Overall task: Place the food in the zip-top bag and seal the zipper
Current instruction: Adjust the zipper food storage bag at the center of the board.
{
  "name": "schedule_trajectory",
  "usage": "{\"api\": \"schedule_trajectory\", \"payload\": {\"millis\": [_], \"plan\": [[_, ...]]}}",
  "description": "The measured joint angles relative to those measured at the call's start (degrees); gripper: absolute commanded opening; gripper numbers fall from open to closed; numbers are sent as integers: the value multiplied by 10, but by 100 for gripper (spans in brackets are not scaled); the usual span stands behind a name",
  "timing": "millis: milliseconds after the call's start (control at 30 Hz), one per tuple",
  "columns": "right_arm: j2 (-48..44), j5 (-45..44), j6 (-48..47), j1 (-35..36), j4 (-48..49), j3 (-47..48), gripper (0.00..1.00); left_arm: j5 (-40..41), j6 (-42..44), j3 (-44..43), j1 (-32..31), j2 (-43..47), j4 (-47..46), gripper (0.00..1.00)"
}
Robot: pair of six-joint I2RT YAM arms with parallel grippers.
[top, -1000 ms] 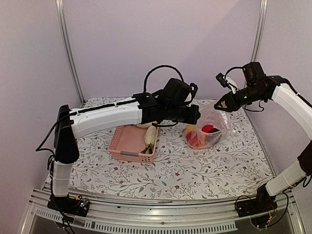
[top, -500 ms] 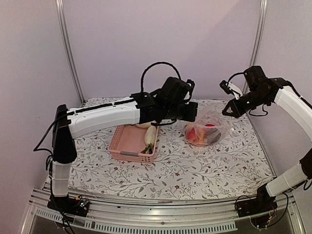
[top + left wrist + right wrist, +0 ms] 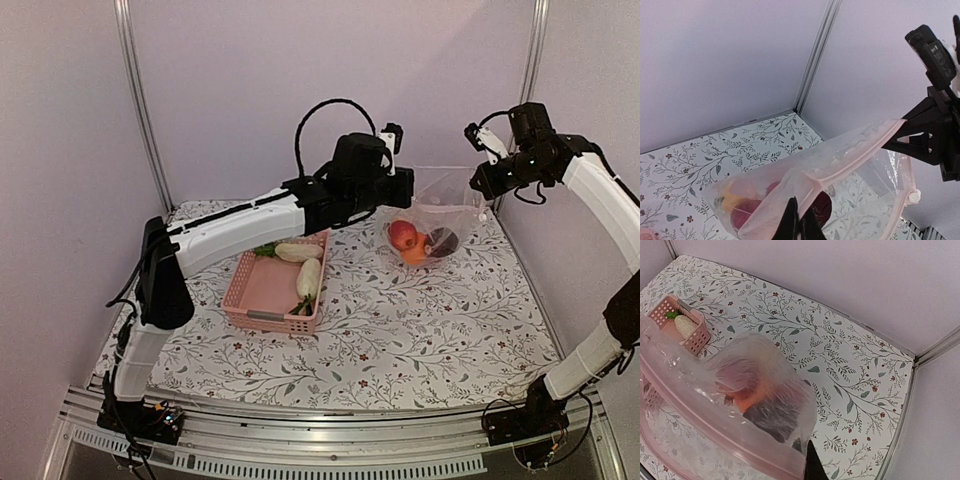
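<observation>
The clear zip-top bag (image 3: 440,215) hangs above the table's far right, stretched between both grippers. My left gripper (image 3: 408,186) is shut on its left mouth corner; the left wrist view shows black fingertips (image 3: 791,225) pinching the plastic by the pale pink zipper (image 3: 860,152). My right gripper (image 3: 482,180) is shut on the right corner; its wrist view shows the bag (image 3: 765,390) and zipper (image 3: 715,425) close up. Red, orange and dark maroon food (image 3: 420,242) sits in the bag's bottom. Two white radish pieces (image 3: 303,265) lie in the pink basket (image 3: 262,292).
The flowered tablecloth (image 3: 400,330) covers the table. Metal frame posts (image 3: 140,100) stand at the back corners, with pale walls close behind and to the sides. The left arm (image 3: 240,225) reaches over the basket.
Both grippers have risen and moved apart toward the back, lifting the bag off the table and pulling its mouth taut. The food has slid to the bag's bottom.
</observation>
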State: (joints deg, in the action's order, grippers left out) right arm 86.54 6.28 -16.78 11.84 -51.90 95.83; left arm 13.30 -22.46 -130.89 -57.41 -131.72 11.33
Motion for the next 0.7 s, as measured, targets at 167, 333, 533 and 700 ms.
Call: {"api": "schedule_trajectory", "payload": {"millis": [167, 333, 533, 700], "plan": [[-21, 48, -12, 2, 34, -77, 0, -17, 10, 80, 2, 12, -64, 41], [-27, 135, -23, 2, 49, -174, 0, -26, 33, 191, 1, 44, -60, 62], [-28, 264, -36, 4, 74, -204, 0, -3, 70, 439, -2, 247, -53, 82], [-28, 354, -52, 4, 98, -204, 0, 31, 81, 521, 12, 389, -25, 80]]}}
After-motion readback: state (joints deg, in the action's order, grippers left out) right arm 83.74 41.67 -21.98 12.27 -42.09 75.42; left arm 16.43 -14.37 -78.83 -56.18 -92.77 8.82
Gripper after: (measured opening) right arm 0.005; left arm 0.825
